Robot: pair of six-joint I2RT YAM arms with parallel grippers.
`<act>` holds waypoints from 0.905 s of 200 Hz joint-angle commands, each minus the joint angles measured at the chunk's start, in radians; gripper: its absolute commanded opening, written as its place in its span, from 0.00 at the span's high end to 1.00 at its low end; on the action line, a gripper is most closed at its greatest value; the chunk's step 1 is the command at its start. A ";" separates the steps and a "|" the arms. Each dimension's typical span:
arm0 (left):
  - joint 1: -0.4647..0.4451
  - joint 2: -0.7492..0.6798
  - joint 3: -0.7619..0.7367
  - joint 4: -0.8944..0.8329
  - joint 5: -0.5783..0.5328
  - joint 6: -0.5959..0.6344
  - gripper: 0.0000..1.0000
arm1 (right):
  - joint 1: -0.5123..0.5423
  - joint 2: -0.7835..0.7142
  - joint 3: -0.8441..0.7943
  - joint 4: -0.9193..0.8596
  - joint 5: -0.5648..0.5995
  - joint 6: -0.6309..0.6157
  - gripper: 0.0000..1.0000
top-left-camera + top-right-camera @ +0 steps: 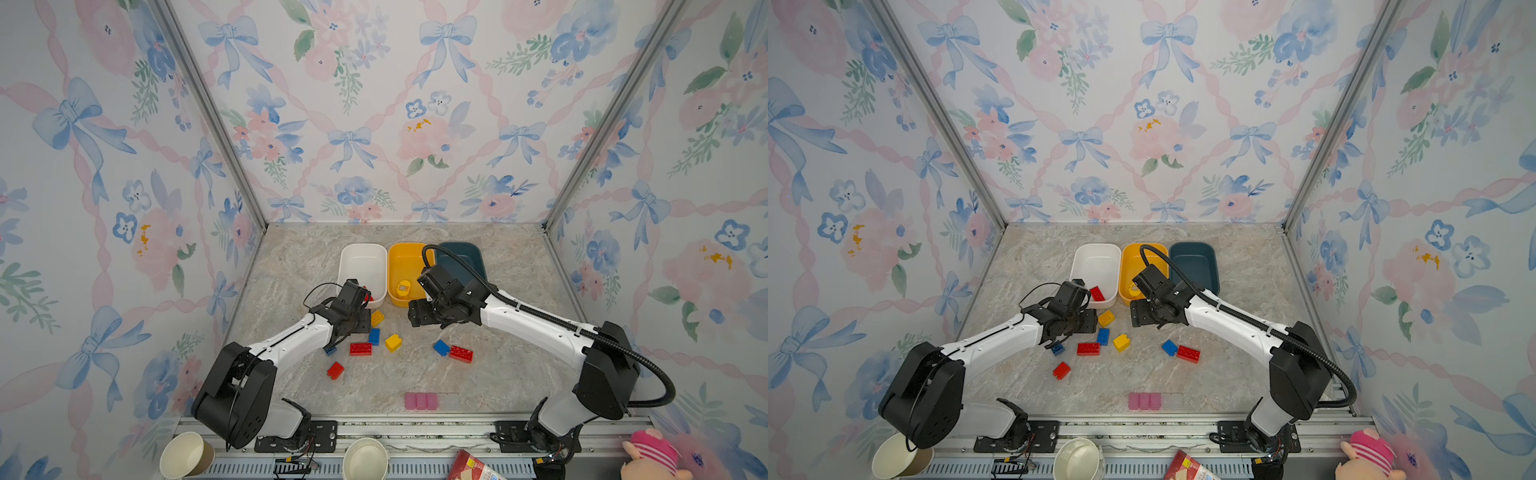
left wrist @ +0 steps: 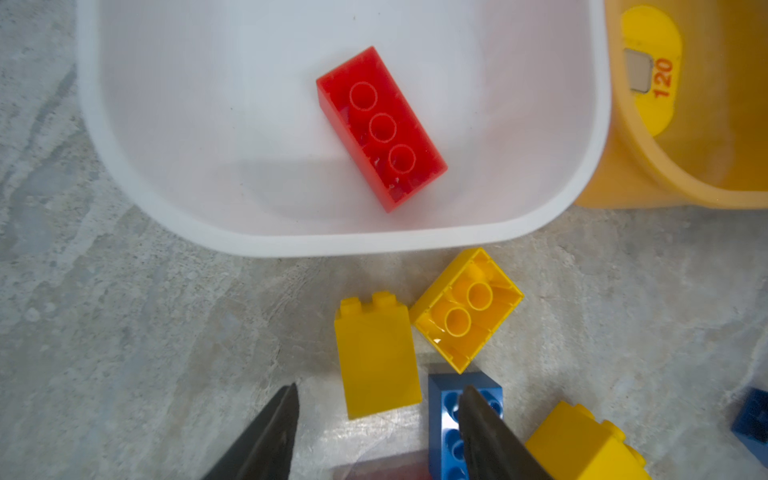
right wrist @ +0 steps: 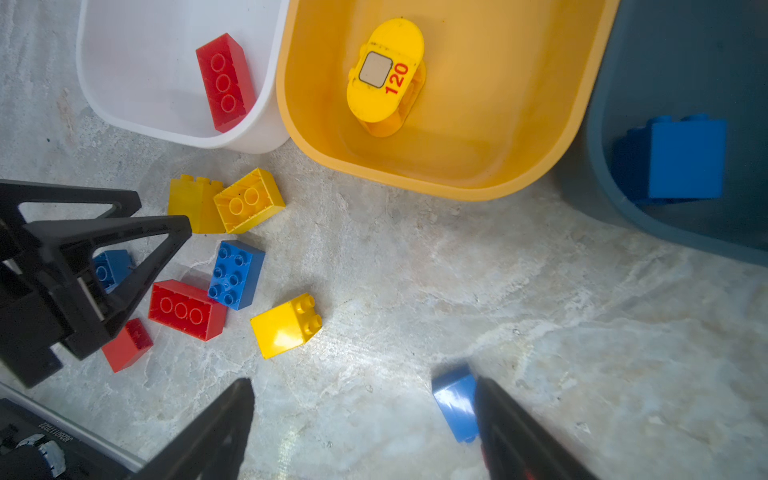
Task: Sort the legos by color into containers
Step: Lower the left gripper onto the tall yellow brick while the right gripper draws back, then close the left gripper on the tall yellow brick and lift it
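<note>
Red brick [image 2: 380, 126], yellow brick [image 2: 467, 309] — hard glossy plastic, faintly translucent. White tub [image 2: 291, 246], yellow tub [image 3: 436, 188] — smooth satin plastic. Tabletop [image 3: 457, 270] stone-look, mottled, low sheen. Paper cup [image 1: 187, 455] matt.

A red brick [image 2: 381, 129] is seen in the white tub [image 2: 291, 248], a yellow rounded piece [image 3: 384, 75] printed with a red "120" in the yellow tub [image 3: 436, 188], and a blue brick [image 3: 681, 160] in the dark teal tub [image 3: 665, 54]. Just ahead of the black left gripper [image 2: 380, 387], a yellow brick [image 2: 376, 361], a second yellow brick [image 2: 465, 309] and a blue studded brick [image 2: 444, 415] are shown on the grey-beige marbled tabletop [image 2: 124, 332]. The walls [image 1: 374, 104] are patterned with blue bows and pink flowers.
</note>
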State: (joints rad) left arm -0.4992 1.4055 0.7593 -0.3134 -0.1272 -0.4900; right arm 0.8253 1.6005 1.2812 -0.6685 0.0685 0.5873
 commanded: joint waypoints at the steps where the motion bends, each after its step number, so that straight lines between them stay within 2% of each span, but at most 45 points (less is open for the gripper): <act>1: -0.011 0.027 0.026 -0.022 -0.046 0.021 0.39 | -0.006 -0.035 -0.024 -0.019 0.021 0.011 0.14; 86: -0.019 0.121 0.069 -0.021 -0.078 0.018 0.47 | -0.027 -0.057 -0.055 -0.003 0.012 0.008 0.14; 181: -0.020 0.163 0.060 -0.017 -0.065 0.006 0.58 | -0.033 -0.057 -0.063 0.005 0.004 0.008 0.14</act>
State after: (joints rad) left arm -0.5133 1.5520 0.8154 -0.3130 -0.1867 -0.4801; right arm 0.8043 1.5631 1.2350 -0.6613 0.0677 0.5869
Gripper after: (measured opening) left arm 0.433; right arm 0.861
